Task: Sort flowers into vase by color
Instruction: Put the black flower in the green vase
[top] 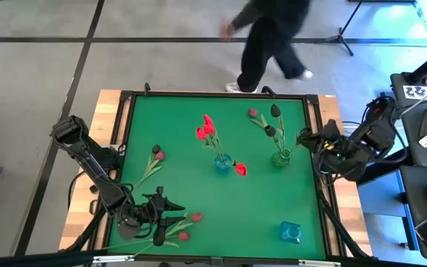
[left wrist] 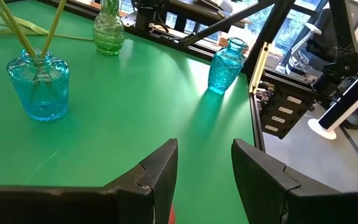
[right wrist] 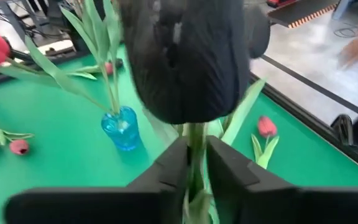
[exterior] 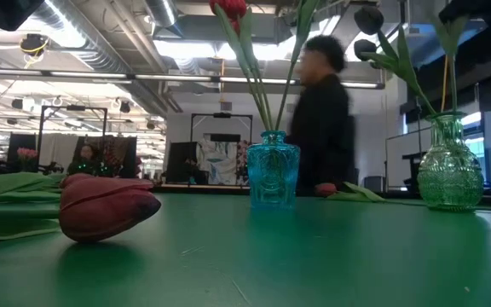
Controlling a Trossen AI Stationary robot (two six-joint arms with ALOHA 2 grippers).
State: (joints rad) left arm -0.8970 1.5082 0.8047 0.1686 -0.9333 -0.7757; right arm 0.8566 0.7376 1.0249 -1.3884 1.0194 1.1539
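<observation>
- The green tabletop (top: 221, 215) fills the middle of the high view, and a person (top: 273, 37) in dark clothes walks past at the top of the frame.
- A blue glass vase (top: 222, 163) stands near the middle with red tulips (top: 206, 130) in it; one red tulip head (top: 240, 170) lies just beside it.
- A green glass vase (top: 281, 157) stands to the right of it and holds dark tulips (top: 273, 122), and a pink one (top: 253, 113) lies behind it.
- A second blue vase (top: 290, 232), with nothing showing in it, sits at the lower right.
- A pink tulip (top: 157, 153) lies on the left, and two more pink tulips (top: 189, 226) lie at the bottom, just beside the left hand (top: 170, 220).
- The left hand is well above the tabletop at the lower left, and its fingers (left wrist: 160, 174) stand apart with nothing between them.
- The right hand (top: 310, 139) is at the right edge, next to the green vase.
- Only the right wrist view shows its fingers: they are opening around a thin green stem (right wrist: 194, 155), with a big dark tulip head (right wrist: 182, 56) right above them.
- The low view shows the bumpy, see-through glass of both vases and a fat pink tulip head (exterior: 105, 209) lying up close at the left.
</observation>
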